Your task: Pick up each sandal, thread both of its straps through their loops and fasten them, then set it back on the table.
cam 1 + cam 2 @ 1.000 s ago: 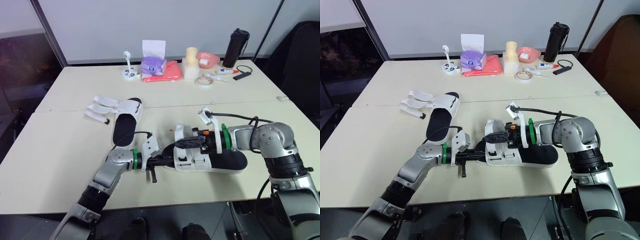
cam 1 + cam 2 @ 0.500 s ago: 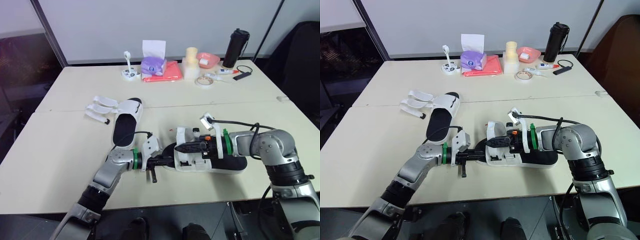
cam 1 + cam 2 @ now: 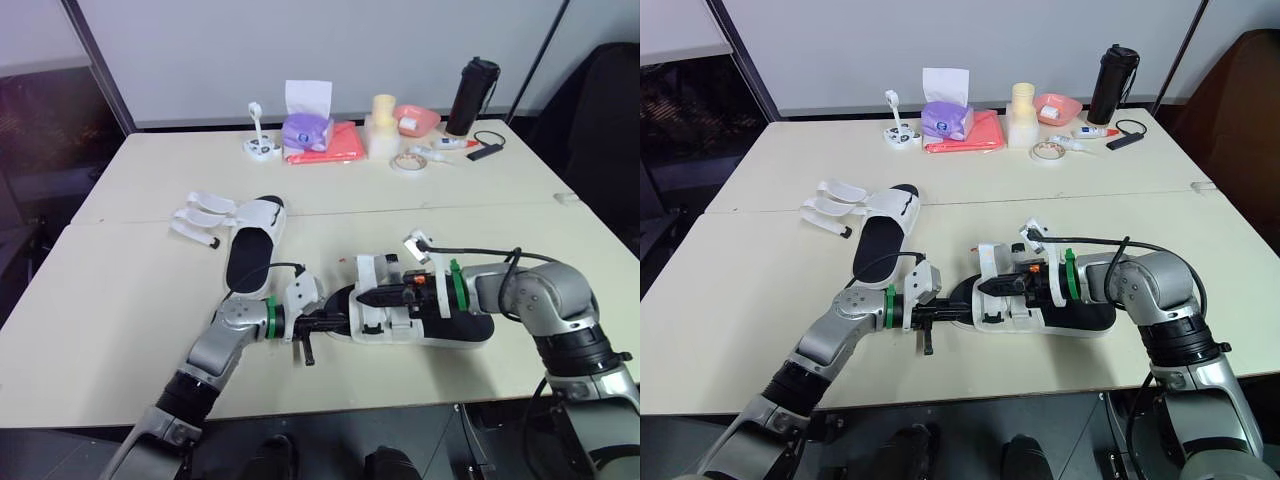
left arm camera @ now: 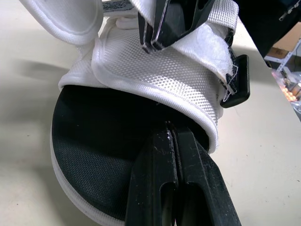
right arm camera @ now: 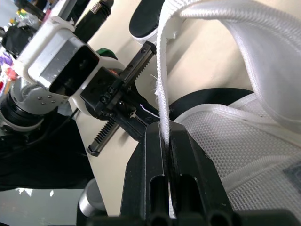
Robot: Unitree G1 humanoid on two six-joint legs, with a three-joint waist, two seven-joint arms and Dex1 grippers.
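1. The far sandal [image 3: 252, 243] lies flat on your desk [image 3: 110, 300], straps splayed loose.
2. Your left gripper [image 3: 333, 322] is pressed closed, tips at the toe of the near sandal [image 3: 460, 325], just short of its mesh.
3. That sandal sits mid-desk, near the front edge.
4. Your right gripper [image 3: 362, 297] is clamped on its white strap [image 5: 162, 89].

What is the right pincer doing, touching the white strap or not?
Touching. The right wrist view shows the right pincer shut on the white strap, which runs straight down into its grip.
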